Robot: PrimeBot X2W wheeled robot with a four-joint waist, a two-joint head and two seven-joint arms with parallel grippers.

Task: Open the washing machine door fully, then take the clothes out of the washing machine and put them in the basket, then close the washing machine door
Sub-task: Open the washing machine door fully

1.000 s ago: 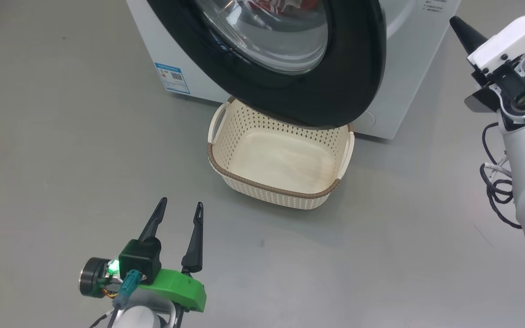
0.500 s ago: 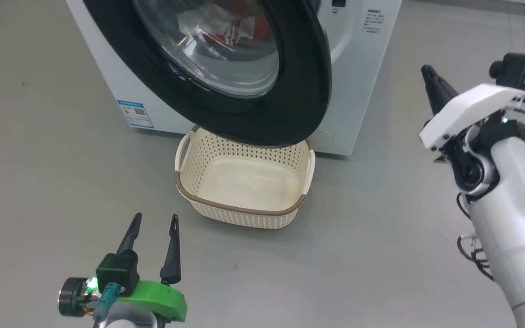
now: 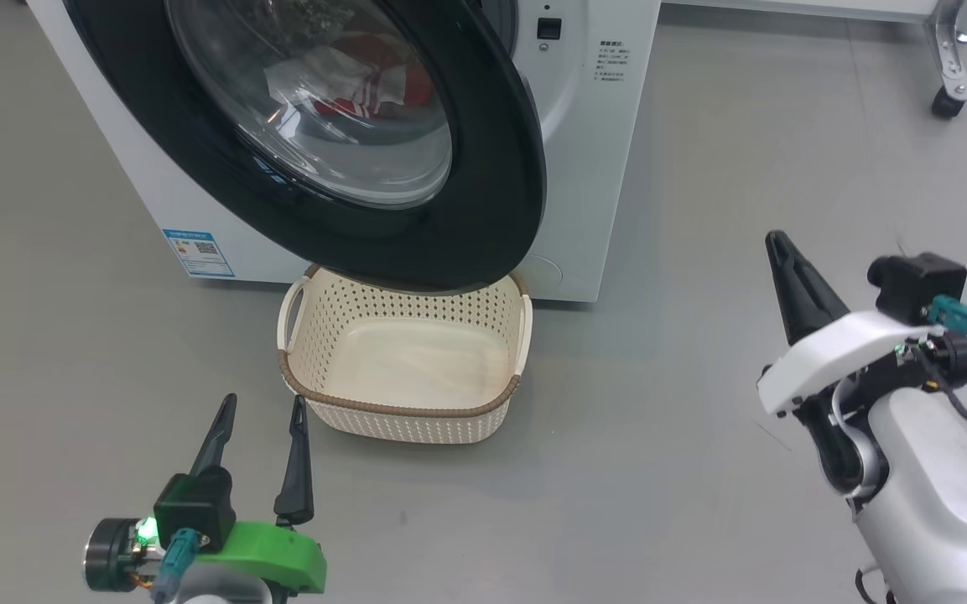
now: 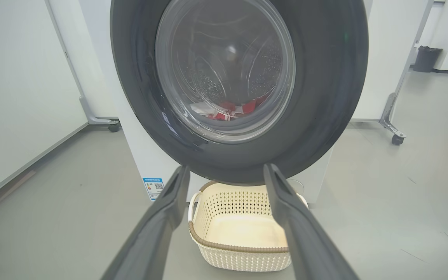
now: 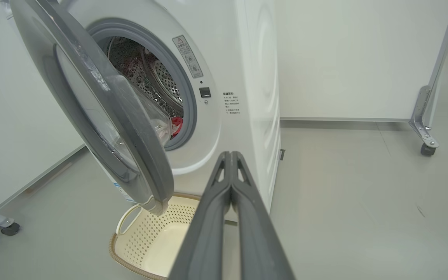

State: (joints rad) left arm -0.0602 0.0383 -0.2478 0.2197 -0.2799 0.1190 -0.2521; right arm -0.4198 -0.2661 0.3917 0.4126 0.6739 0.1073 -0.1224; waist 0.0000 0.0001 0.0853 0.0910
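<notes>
I see the door (image 3: 491,168), glossy black rim around bulging clear glass, hanging part-open above the cream basket (image 3: 382,408) in front of the washer (image 3: 592,126). Red-and-white clothes (image 3: 349,84) show through the glass. My left gripper (image 3: 264,401) stands spread and empty; my right gripper (image 3: 778,243) has its fingers pressed together.

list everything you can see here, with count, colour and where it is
washing machine: one, white, on the grey floor ahead
door: one, black rim with clear glass, partly open, over the basket's back edge
clothes: a bundle, red and white, inside the machine
basket: one, cream with brown rim, empty, on the floor before the machine
sticker: one, blue and white, machine's lower front corner
wheel: one, black, far right
left hand: one, dark fingers, open, low left
right hand: one, dark fingers, shut, right
</notes>
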